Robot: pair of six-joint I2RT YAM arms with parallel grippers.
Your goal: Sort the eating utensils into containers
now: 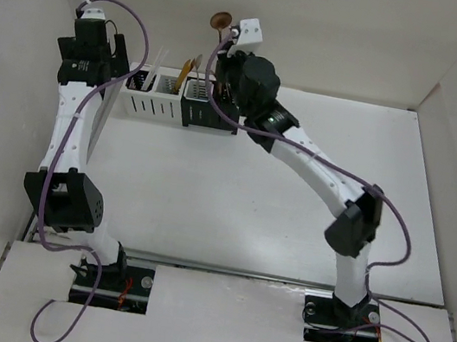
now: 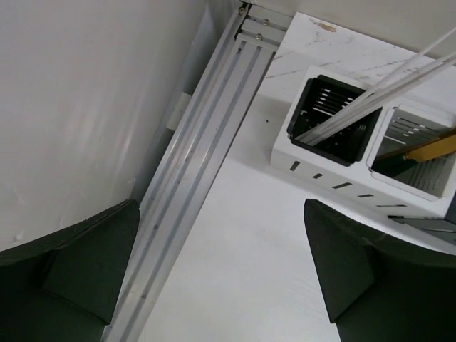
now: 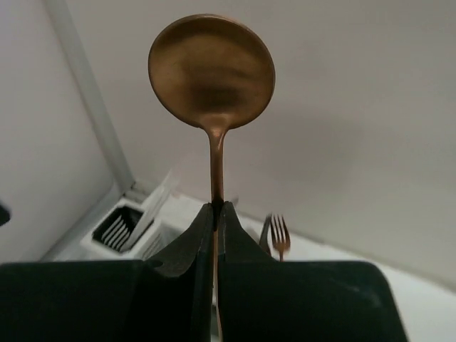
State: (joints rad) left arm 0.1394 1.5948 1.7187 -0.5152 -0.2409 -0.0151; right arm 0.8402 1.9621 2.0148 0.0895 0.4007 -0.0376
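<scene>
Clamping a copper spoon [image 3: 211, 71] bowl-up, the right gripper [image 3: 216, 214] hovers by the caddies [image 1: 165, 109]; the left gripper [image 2: 221, 249] gapes empty.

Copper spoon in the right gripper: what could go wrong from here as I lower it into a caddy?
1. The right gripper pinches the round-bowled copper spoon only on its thin handle, bowl up; it may pivot or slip.
2. A copper fork stands just beyond the fingers, and pale chopsticks lean out of the white perforated caddy row; the handle may snag them.
3. The open left gripper hovers beside that row; a collision is possible.
</scene>
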